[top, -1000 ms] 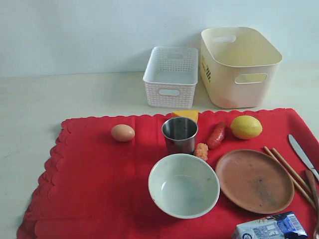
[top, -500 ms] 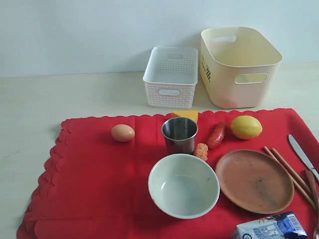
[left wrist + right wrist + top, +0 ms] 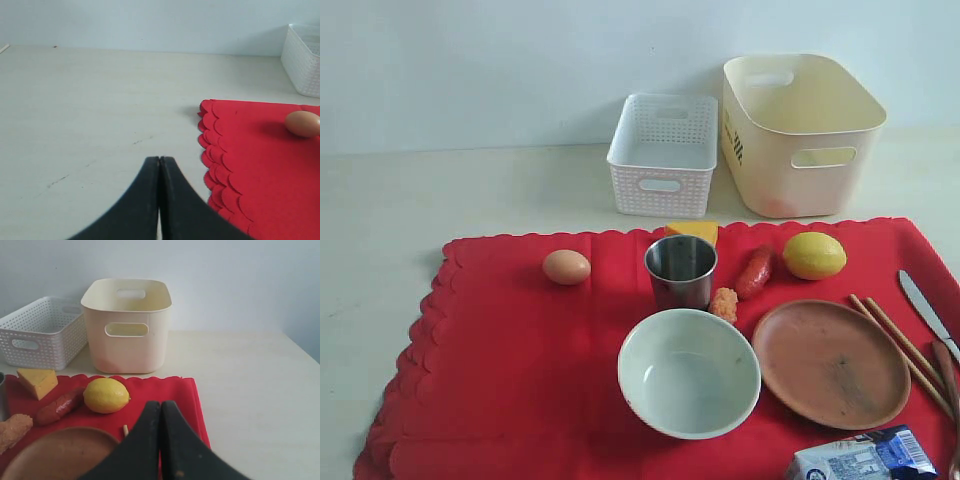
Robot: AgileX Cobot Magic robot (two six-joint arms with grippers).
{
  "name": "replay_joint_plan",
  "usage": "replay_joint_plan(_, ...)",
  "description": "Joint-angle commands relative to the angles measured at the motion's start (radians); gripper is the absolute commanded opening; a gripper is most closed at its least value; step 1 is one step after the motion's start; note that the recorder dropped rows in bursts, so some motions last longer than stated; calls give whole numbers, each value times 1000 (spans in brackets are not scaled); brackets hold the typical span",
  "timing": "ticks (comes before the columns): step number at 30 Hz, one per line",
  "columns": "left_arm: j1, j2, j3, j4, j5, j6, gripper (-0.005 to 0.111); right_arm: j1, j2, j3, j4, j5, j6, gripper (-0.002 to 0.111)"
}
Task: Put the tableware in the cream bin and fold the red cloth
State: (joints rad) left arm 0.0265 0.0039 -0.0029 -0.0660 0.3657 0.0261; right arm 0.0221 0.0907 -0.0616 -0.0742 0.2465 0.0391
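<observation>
Exterior view, left to right. Red cloth (image 3: 520,380) lies spread flat on the pale table (image 3: 470,190), with its scalloped edge on the left side. An egg (image 3: 566,267) sits on the cloth, apart from the rest. Steel cup (image 3: 681,270) stands upright near the middle, with a cheese wedge (image 3: 692,230) just behind it. The pale bowl (image 3: 689,372) is just in front of the cup. A fried nugget (image 3: 724,303) and a sausage (image 3: 754,272) lie between the cup and the lemon (image 3: 814,255). Brown plate (image 3: 830,363) is just right of the bowl. Chopsticks (image 3: 900,350) lie along the plate's right rim. The knife (image 3: 925,305) is further right. A carton (image 3: 860,455) lies at the near right corner.

Behind the cloth and off it stands a white basket (image 3: 663,155). The cream bin (image 3: 800,130) is just to its right, upright.

Left wrist view: left gripper (image 3: 159,159) has its jaws pressed together with nothing held. It hangs over bare table beside the scalloped edge.

Right wrist view: right gripper (image 3: 160,402) is likewise closed tight on nothing. It is above the cloth by the plate rim, with the lemon and bin beyond.
</observation>
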Motion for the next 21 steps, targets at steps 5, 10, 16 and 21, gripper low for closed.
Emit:
replay_joint_plan(5, -6, -4, 3, 2, -13, -3, 0, 1, 131, -136, -3, -9, -1, 0)
replay_joint_plan(10, -6, -4, 3, 2, -13, -3, 0, 1, 245, -246, -3, -9, -1, 0)
replay_joint_plan(16, -6, -4, 3, 2, -13, -3, 0, 1, 409, -394, -3, -9, -1, 0)
replay_joint_plan(21, -6, -4, 3, 2, -13, -3, 0, 1, 498, -481, -3, -9, -1, 0)
